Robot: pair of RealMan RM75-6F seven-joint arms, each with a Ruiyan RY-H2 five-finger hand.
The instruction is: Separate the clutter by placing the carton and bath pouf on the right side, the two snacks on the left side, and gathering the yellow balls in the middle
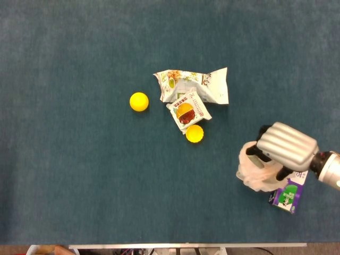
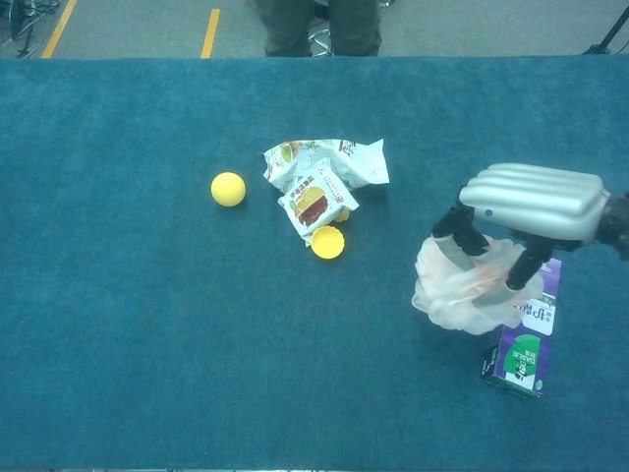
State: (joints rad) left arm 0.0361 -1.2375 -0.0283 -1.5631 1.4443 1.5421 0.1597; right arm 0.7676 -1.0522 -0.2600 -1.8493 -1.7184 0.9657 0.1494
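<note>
My right hand point(image 1: 287, 146) point(image 2: 531, 202) grips the pale bath pouf point(image 1: 254, 172) point(image 2: 462, 290) from above, low over the table at the right. The pouf hangs just left of the purple carton point(image 1: 287, 195) point(image 2: 521, 344) and partly covers it. Two snack packets lie overlapped in the middle: a larger white one point(image 1: 199, 85) point(image 2: 339, 159) and a smaller one point(image 1: 189, 111) point(image 2: 316, 202) on its near side. One yellow ball point(image 1: 139, 101) point(image 2: 228, 189) sits to their left, another point(image 1: 194, 133) point(image 2: 327, 242) touches the smaller packet's near edge. My left hand is out of sight.
The table's front edge point(image 1: 186, 245) runs along the bottom of the head view. A person's legs point(image 2: 319, 25) stand beyond the far edge of the table.
</note>
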